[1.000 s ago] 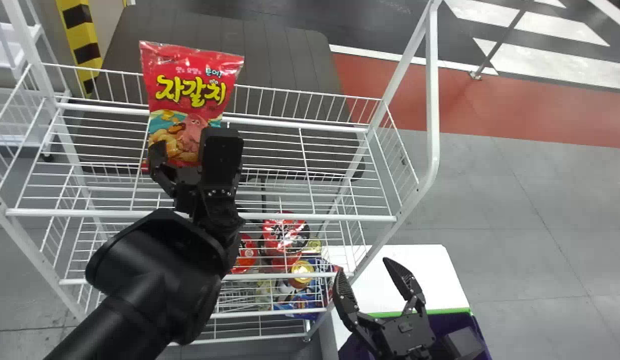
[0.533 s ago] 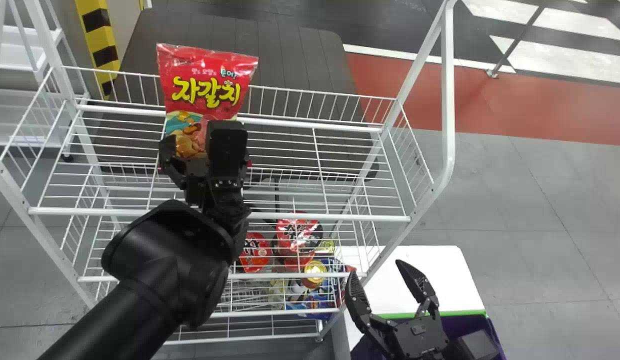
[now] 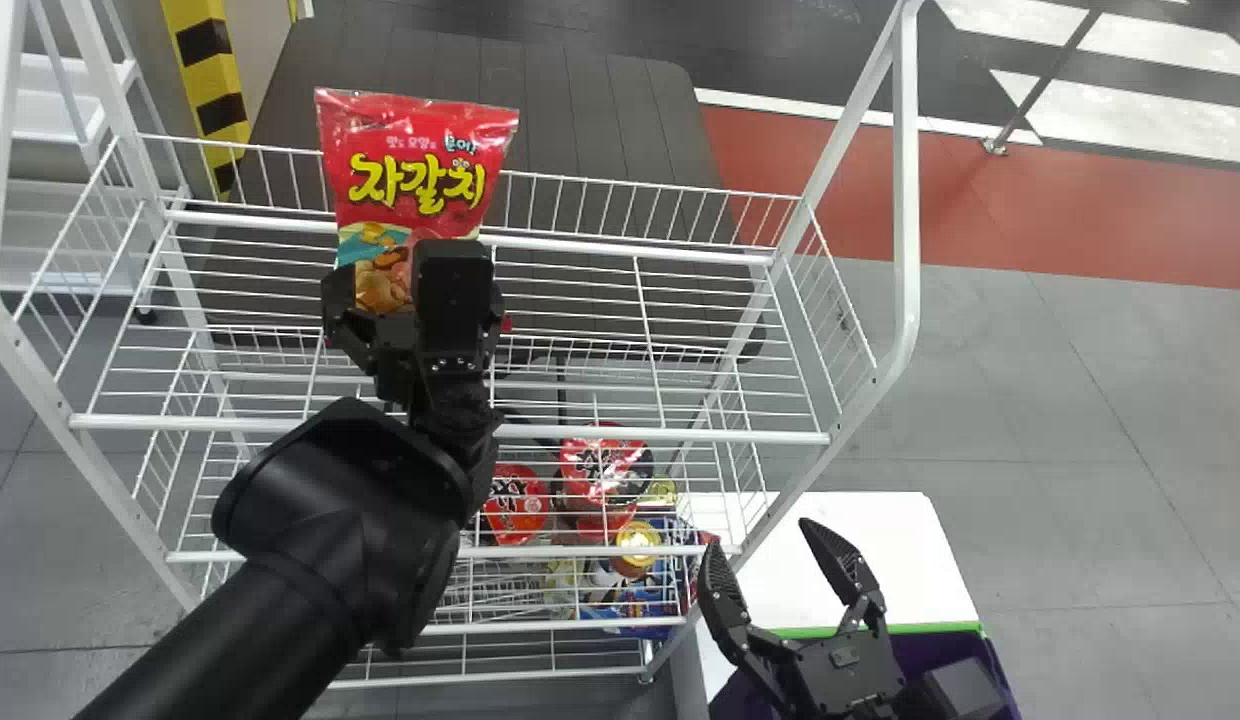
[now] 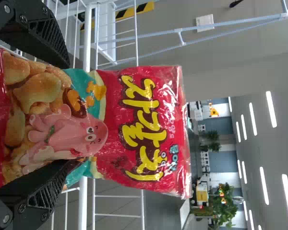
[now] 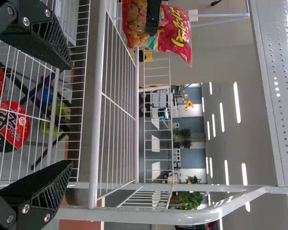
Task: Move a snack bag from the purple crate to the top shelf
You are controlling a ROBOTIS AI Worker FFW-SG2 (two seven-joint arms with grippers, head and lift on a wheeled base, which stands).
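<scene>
A red snack bag stands upright, printed front toward the head camera, in the grasp of the left gripper at the left part of the top shelf of a white wire rack. The left jaws are closed about the lower part of the bag, one on each side, with its pink cartoon octopus between them in the left wrist view; whether the bag's bottom edge touches the wires cannot be told. At right and nearer, the right gripper waits with its jaws released and spread wide, nothing between them, above the purple crate, whose rim shows green beside a white surface. On a lower level of the rack sit red round packages, with a gold-topped item and blue packaging to their right. Beyond the rack lies a dark grey panelled surface, with a yellow-and-black striped post at far left and a band of red floor at far right
</scene>
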